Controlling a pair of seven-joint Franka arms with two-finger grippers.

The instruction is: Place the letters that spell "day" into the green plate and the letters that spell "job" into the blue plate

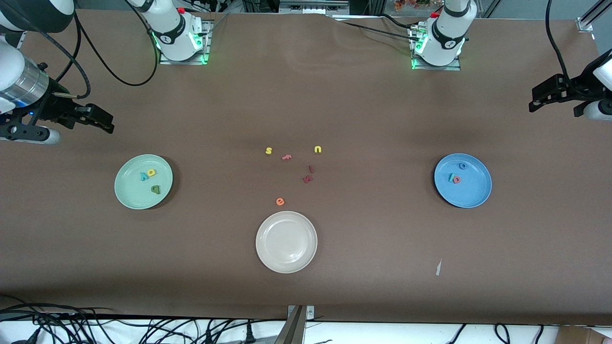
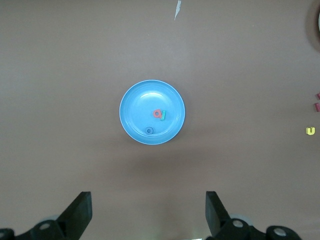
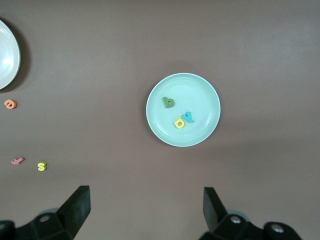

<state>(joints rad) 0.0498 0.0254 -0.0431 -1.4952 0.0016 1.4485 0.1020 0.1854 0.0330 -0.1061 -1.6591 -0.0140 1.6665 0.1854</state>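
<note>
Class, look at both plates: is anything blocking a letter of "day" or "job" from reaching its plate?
Nothing visible. All three "day" letters already lie in the green plate, and the "job" letters in the blue plate. Both grippers, left and right, hang open above.

Glossy blue plate [image 2: 132,107], glossy green plate [image 3: 202,95], matt foam letters — matt brown table [image 1: 382,119]

Green plate [image 1: 125,198] holding three letters [image 1: 150,178], blue plate [image 1: 473,196] three, both tools raised
</note>
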